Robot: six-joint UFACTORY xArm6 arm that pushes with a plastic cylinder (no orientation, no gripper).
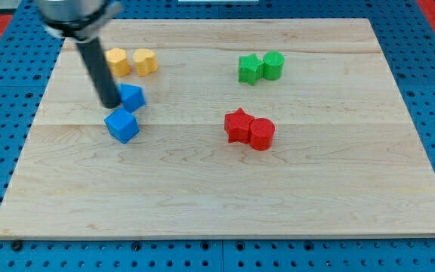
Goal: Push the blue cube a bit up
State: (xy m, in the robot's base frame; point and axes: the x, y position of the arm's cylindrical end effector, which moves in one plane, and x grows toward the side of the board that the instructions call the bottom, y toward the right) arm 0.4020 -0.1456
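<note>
While no pincer shows, my tip [110, 103] sits just above the blue cube [121, 125].

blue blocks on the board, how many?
2. The blue cube sits left of centre, just below my tip. The other blue block is right above it, partly hidden behind the rod, shape unclear. Nothing else blue shows.

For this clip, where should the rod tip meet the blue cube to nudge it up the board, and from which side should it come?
No grip is possible, only a push. Meet the blue cube on its face toward the view's bottom, centred, since it sits turned at an angle and an off-centre push would likely spin it. My tip now sits just above the cube beside the other blue block, so it must circle round first.
</note>
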